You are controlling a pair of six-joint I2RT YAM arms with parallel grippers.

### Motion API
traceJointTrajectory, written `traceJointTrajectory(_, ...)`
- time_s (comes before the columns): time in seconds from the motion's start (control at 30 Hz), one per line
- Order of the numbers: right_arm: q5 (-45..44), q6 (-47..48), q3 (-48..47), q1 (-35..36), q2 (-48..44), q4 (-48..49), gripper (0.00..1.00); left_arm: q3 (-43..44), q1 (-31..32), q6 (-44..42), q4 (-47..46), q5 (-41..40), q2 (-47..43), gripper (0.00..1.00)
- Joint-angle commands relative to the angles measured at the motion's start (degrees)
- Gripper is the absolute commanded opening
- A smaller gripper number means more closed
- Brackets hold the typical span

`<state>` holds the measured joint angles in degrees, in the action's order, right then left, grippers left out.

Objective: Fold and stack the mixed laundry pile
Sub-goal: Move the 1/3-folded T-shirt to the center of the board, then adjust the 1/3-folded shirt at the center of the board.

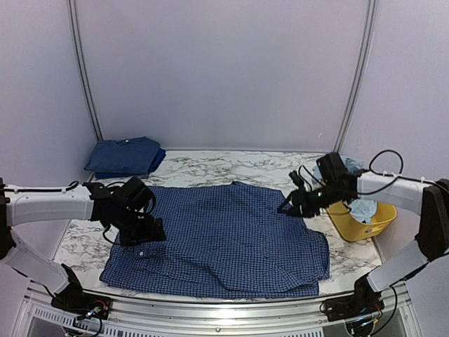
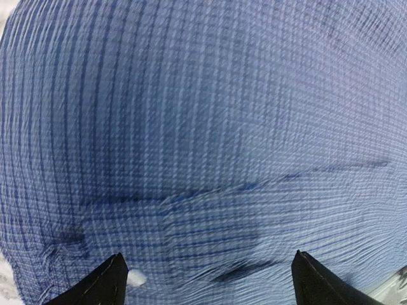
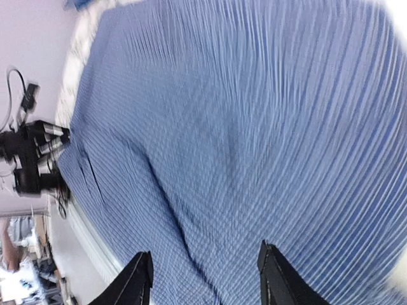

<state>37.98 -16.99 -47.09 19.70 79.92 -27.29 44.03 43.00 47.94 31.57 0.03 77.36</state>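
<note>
A navy small-check shirt point(image 1: 231, 242) lies spread flat across the middle of the marble table. My left gripper point(image 1: 144, 235) hovers low over the shirt's left part. In the left wrist view the left gripper point(image 2: 210, 283) is open, with only checked cloth point(image 2: 203, 127) and a white button point(image 2: 135, 277) below it. My right gripper point(image 1: 291, 203) hangs over the shirt's right shoulder area. In the right wrist view the right gripper point(image 3: 206, 279) is open above the shirt point(image 3: 241, 127) and holds nothing. A folded dark-blue piece point(image 1: 126, 156) rests at the back left. Light-blue cloth point(image 1: 363, 208) sits in the tub.
A yellow plastic tub point(image 1: 351, 230) stands at the table's right edge, just behind the right arm. The marble table point(image 1: 210, 168) shows bare between the shirt and the back wall. A metal rail point(image 1: 224, 309) runs along the near edge.
</note>
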Motion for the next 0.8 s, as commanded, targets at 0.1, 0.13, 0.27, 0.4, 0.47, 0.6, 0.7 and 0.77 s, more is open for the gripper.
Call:
traceJointTrajectory(0.1,-8.0,6.3,-31.8,-3.9,21.7,-2.9,0.53,14.2,-3.4,-8.5,1.7,0.5,9.9,0.99)
traceJointTrajectory(0.13,-9.6,7.0,-37.6,-4.1,25.3,-4.5,0.53,15.6,-4.3,-9.2,1.7,0.7,10.6,0.99)
traceJointTrajectory(0.27,-8.9,9.9,-51.0,-4.3,39.6,-9.2,0.53,17.8,-7.4,-10.7,1.7,1.5,11.1,0.99)
traceJointTrajectory(0.4,-6.1,13.0,-59.1,-4.2,48.5,-12.9,0.58,17.7,-9.3,-11.6,1.7,1.5,10.9,0.99)
traceJointTrajectory(0.47,-4.6,15.4,-62.1,-4.1,52.1,-16.1,0.61,17.4,-9.7,-11.7,1.7,1.5,10.9,0.99)
traceJointTrajectory(0.6,1.6,16.9,-60.9,-4.0,53.7,-16.1,0.73,17.2,-10.1,-11.9,1.6,1.2,10.8,0.99)
traceJointTrajectory(0.7,5.5,18.2,-60.3,-3.1,54.1,-16.2,0.75,16.9,-10.2,-12.0,1.6,1.2,10.8,0.99)
traceJointTrajectory(0.77,7.4,18.6,-59.9,-2.5,54.2,-16.3,0.73,16.9,-10.3,-12.3,1.5,1.2,10.9,0.99)
